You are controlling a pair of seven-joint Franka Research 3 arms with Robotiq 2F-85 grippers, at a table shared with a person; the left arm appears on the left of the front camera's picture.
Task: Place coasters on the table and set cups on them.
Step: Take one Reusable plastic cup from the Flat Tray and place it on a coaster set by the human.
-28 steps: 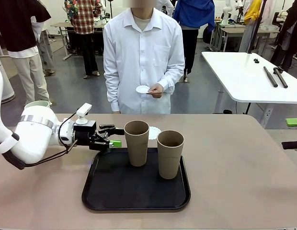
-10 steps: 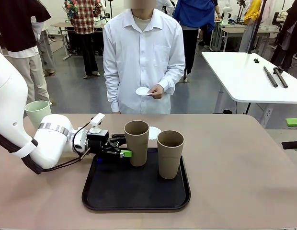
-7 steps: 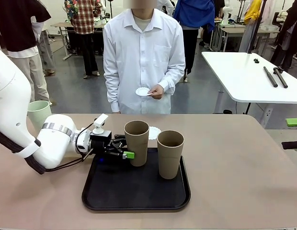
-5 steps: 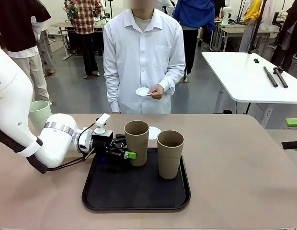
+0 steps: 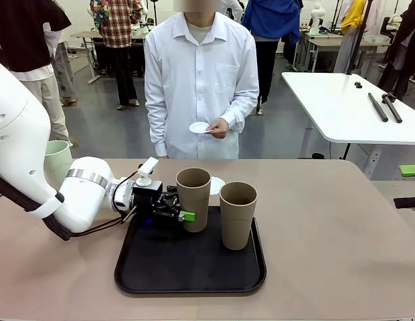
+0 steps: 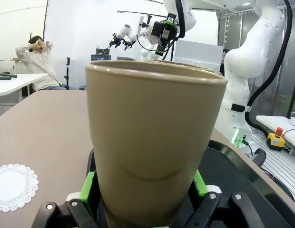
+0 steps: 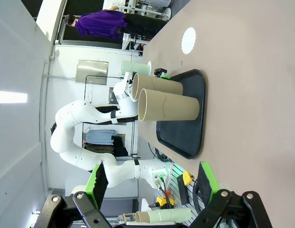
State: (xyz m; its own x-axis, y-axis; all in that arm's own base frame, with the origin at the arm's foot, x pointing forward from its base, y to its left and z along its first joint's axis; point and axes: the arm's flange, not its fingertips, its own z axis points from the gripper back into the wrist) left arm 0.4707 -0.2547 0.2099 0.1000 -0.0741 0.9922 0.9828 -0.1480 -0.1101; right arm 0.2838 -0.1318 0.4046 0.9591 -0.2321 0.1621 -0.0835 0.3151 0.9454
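Note:
Two tan cups stand on a black tray (image 5: 191, 267). My left gripper (image 5: 183, 211) is closing around the base of the left tan cup (image 5: 193, 198), which sits between the green pads (image 6: 88, 185) in the left wrist view (image 6: 154, 142). The right tan cup (image 5: 237, 214) stands free beside it. A mint cup (image 5: 57, 159) stands on the beige table (image 5: 328, 247) behind my left arm. One coaster (image 5: 216, 184) lies on the table behind the tray, also seen as a coaster (image 6: 13, 186) at the left. The person's hand holds another coaster (image 5: 199, 126). My right gripper (image 7: 152, 185) is open and empty at the table's right edge (image 5: 408, 202).
The person in a white shirt (image 5: 199, 80) stands at the far side. A white table (image 5: 355, 107) with dark tools is behind on the right. My right gripper's green pad shows at the right edge. Bare tabletop stretches right of the tray.
My left gripper has slid right along the tray until its fingers flank the left tan cup, which shifted slightly right. The right arm and the person's hand have stayed put.

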